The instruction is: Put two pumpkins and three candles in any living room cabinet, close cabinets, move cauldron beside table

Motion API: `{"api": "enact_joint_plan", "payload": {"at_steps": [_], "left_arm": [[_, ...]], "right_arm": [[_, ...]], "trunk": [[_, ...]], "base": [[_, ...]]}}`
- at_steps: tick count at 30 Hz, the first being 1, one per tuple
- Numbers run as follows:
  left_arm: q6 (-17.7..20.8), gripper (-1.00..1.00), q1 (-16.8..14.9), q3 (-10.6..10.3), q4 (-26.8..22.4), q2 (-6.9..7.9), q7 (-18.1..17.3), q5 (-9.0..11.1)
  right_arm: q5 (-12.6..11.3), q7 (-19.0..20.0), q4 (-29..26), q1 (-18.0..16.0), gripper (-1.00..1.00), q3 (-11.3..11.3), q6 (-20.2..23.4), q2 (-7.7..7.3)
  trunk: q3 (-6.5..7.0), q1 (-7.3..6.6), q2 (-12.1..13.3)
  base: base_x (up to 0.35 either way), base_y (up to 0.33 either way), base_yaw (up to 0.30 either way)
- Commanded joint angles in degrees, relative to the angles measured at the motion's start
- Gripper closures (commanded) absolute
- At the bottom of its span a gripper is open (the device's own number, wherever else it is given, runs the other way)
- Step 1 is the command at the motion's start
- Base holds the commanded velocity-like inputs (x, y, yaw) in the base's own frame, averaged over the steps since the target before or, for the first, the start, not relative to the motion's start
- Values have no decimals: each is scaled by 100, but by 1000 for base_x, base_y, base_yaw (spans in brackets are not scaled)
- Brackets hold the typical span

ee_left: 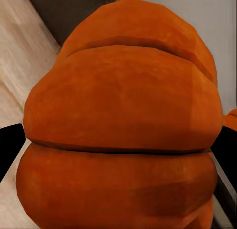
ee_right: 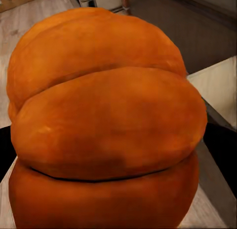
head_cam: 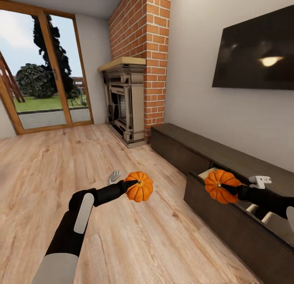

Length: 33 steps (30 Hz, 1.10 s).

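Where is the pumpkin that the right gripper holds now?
In the head view the right gripper holds its pumpkin at the right side, just over the open drawer of the dark cabinet, below the wall television.

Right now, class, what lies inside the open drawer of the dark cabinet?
The open drawer of the cabinet shows pale beige lining. The right end effector holds a pumpkin in front of it, covering most of the interior, so its contents cannot be told.

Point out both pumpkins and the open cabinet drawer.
Left pumpkin (head_cam: 139,187), head view: orange ribbed side, in left gripper.
Right pumpkin (head_cam: 221,186), head view: ribbed face, in right gripper.
Open cabinet drawer (head_cam: 228,231), head view: dark front panel.
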Motion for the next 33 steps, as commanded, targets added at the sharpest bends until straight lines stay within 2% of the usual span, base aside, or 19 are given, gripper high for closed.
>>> {"api": "enact_joint_plan", "payload": {"at_steps": [1,8,10,11,13,17,22,24,27,33], "left_arm": [[50,100,-4,19,-5,-6,-41,48],[104,100,-46,-32,-4,-42,-16,49],[330,100,-368,-332,100,-88,22,59],[359,100,-395,-350,114,-93,25,60],[418,100,-484,-385,151,-100,31,123],[466,100,-616,-423,190,-100,40,394],[489,100,-664,-445,283,-130,45,528],[490,100,-668,-455,292,-152,45,539],[491,100,-669,-589,302,-163,44,547],[486,100,-663,-650,302,-155,32,566]], "right_arm": [[-49,29,-2,-8,100,-7,46,1],[-49,29,-2,-5,100,-7,46,2],[-44,29,-2,-4,100,-14,46,-3],[-43,29,-2,-3,100,-14,46,-2],[-42,28,-2,-1,100,-15,42,0],[-40,25,-2,7,100,-31,39,-2],[-9,28,-2,9,100,-447,60,-7],[-7,28,-2,9,100,-489,62,-4],[-5,29,-2,10,100,-522,58,-3],[6,22,-2,10,100,-534,213,0]], "trunk": [[-5,-2,-3],[-5,-2,-3],[-5,-2,-3],[-5,-2,-3],[-5,-2,-3],[-5,-2,-3],[-5,-2,-3],[-5,-2,-3],[-5,-2,-3],[-5,-2,-3]], "base": [[0,-3,-281],[0,-1,-281],[0,0,-281],[0,0,-281],[0,0,-281],[0,0,-281],[0,0,-281],[0,0,-281],[0,0,-281],[0,0,-281]]}}
